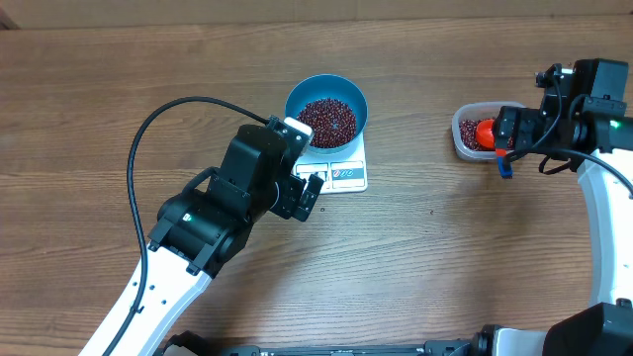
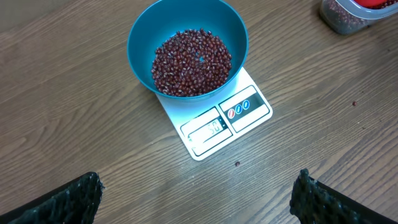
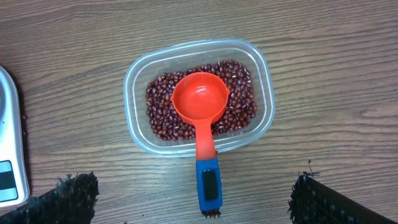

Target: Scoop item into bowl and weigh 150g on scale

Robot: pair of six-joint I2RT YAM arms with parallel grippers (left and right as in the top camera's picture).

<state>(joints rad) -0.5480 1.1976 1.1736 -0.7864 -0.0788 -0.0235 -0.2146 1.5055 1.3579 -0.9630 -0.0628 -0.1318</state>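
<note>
A: Where are the beans point(image 2: 191, 62) at this moment?
B: A heap of them lies in the blue bowl point(image 2: 138, 43); they are dark red and cover its bottom. The bowl stands on the back part of the white scale point(image 2: 252, 115), so the front edge with the display point(image 2: 208, 129) shows. More beans are in the clear tub point(image 3: 132, 93), which is on the desk point(image 1: 89, 89), well apart from the scale, on the right side.
A: Can you read the display?
B: No, the digits are too blurred for me.
A: What is the state of the left tool point(image 2: 198, 198)?
B: It is open wide and holds nothing. In its own camera both fingers are at the bottom corners, with only desk between them. From above, it is just beside the front left corner of the scale.
A: And the right tool point(image 3: 198, 199)?
B: It is also open wide and grips nothing. It hangs near the tub. A red scoop point(image 3: 199, 99) lies there. Its cup rests empty on the beans in the tub, and its blue handle point(image 3: 208, 186) goes over the near rim of the tub. The handle end lies between the two fingers, but they stand well apart from it.
A: Is there anything else on the desk?
B: A single bean point(image 2: 237, 163) lies on the wood, near the front of the scale.
</note>
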